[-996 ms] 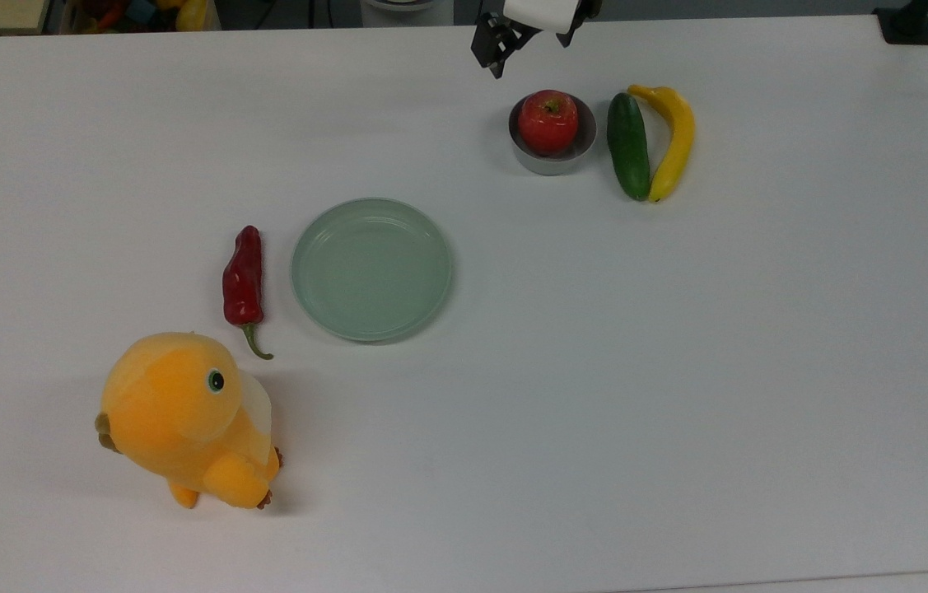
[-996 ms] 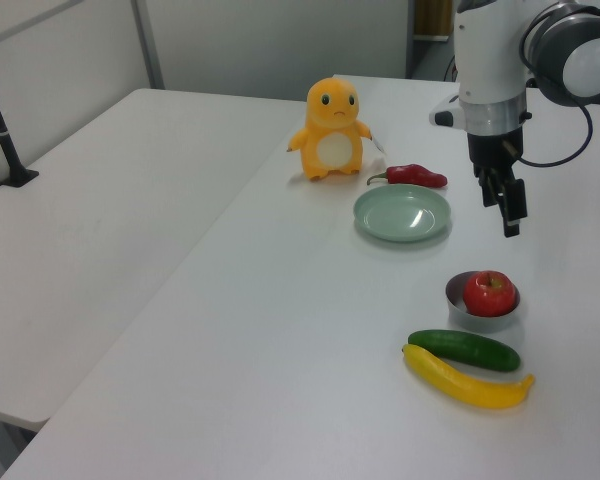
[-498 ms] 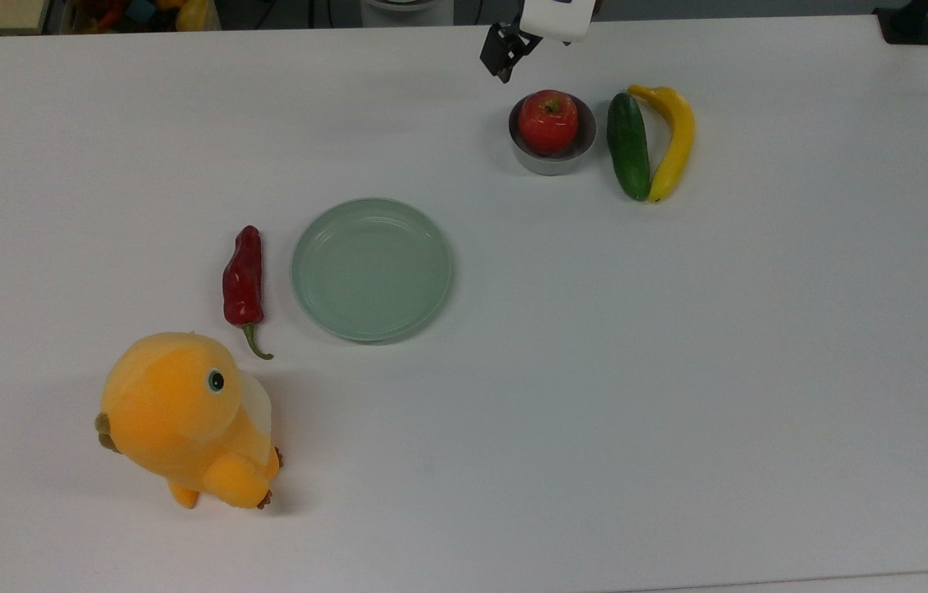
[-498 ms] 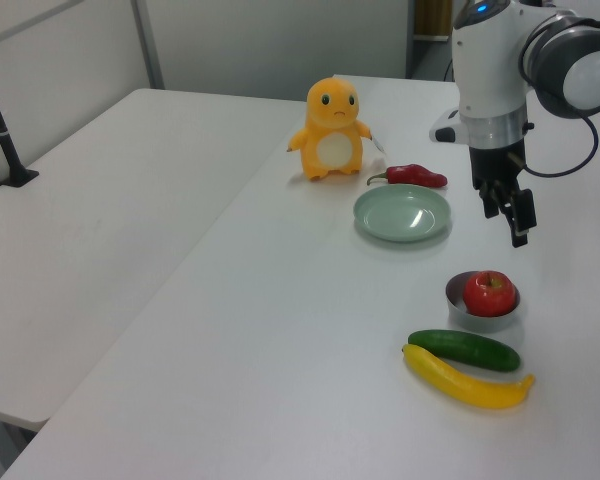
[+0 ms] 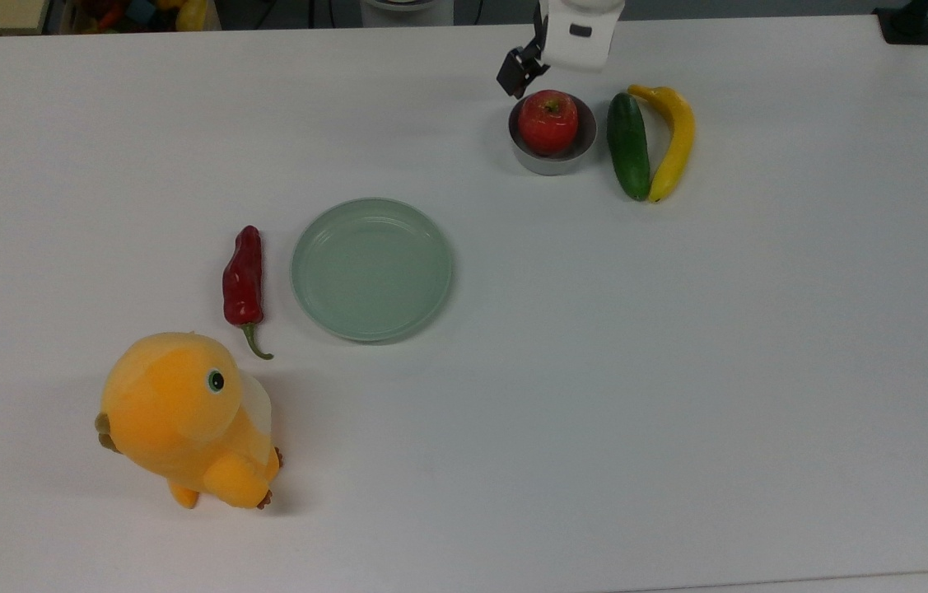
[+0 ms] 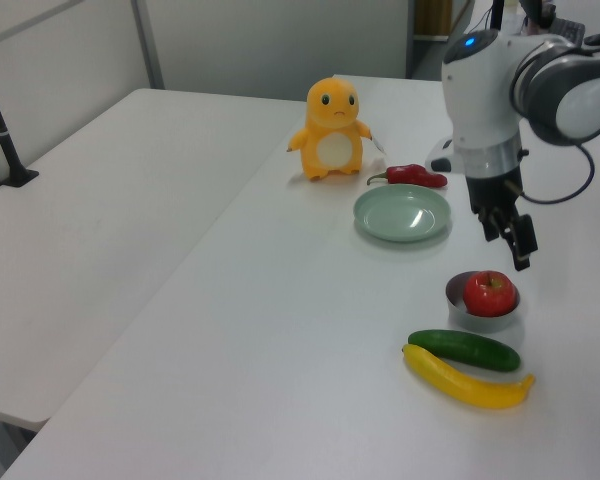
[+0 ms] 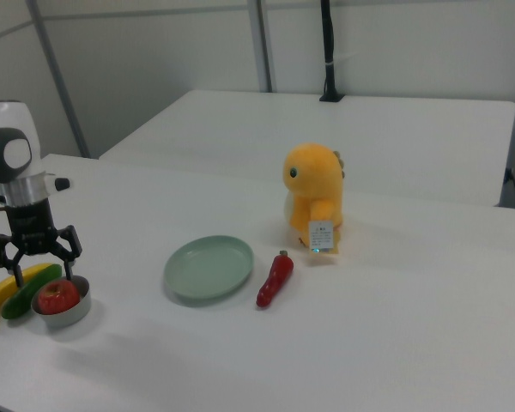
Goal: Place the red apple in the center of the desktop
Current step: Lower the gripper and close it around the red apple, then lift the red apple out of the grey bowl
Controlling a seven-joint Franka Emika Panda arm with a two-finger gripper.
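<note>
From the right view, near to far: the apple [image 7: 57, 296] sits in a small grey bowl [image 7: 63, 312], with a cucumber [image 7: 21, 298] and a banana [image 7: 2, 294] just behind it, and the gripper [image 7: 36, 260] hangs above and off to one side of the fruit — jaws spread wide, empty and not yet touching. Farther along the desktop [image 7: 395, 343] lie a green plate [image 7: 209, 268], a chili [image 7: 275, 279] beside it, and an orange plush [image 7: 315, 197] beyond. In the top view the apple [image 5: 548, 122] is near the far edge, well apart from the bare middle of the table. It looks round, hard and glossy, probably light for its size — so slippery under flat pads and apt to squirt out if pinched high or low. The safest hold is likely across its widest girth, above the bowl's rim, with the stem clear between the fingers; the rim leaves little room, so the fingers should come down straight and the bowl may shift or lift with it.
</note>
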